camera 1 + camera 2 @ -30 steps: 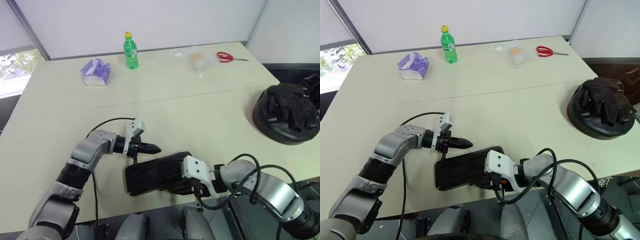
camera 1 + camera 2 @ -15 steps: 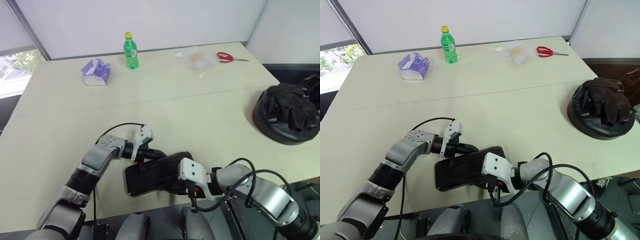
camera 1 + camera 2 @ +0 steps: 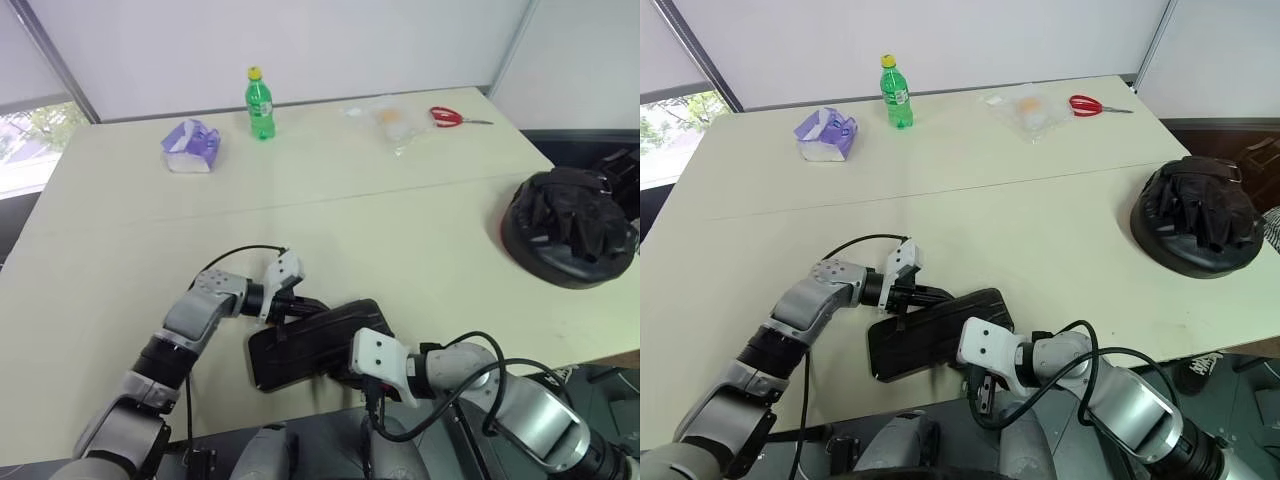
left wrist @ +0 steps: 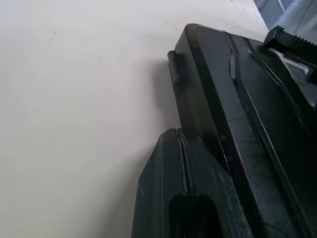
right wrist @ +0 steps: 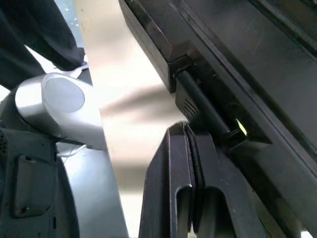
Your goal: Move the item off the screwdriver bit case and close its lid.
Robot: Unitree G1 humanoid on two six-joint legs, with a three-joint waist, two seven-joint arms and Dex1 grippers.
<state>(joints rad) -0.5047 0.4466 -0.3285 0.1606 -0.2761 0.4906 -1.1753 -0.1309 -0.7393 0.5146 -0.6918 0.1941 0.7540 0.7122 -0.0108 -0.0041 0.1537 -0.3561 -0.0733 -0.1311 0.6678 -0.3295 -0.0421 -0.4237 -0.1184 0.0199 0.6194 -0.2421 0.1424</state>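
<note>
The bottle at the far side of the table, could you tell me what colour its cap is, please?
Yellow, on a green bottle; the right eye view shows it best.

Case (image 3: 310, 345): glossy dark plastic. Item (image 3: 572, 225): matt black fabric. Table (image 3: 350, 215): smooth matt cream top.

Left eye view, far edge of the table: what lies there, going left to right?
Crumpled purple-and-white packet → green plastic bottle with yellow cap → clear plastic bag with something orange inside → red-handled scissors.
</note>
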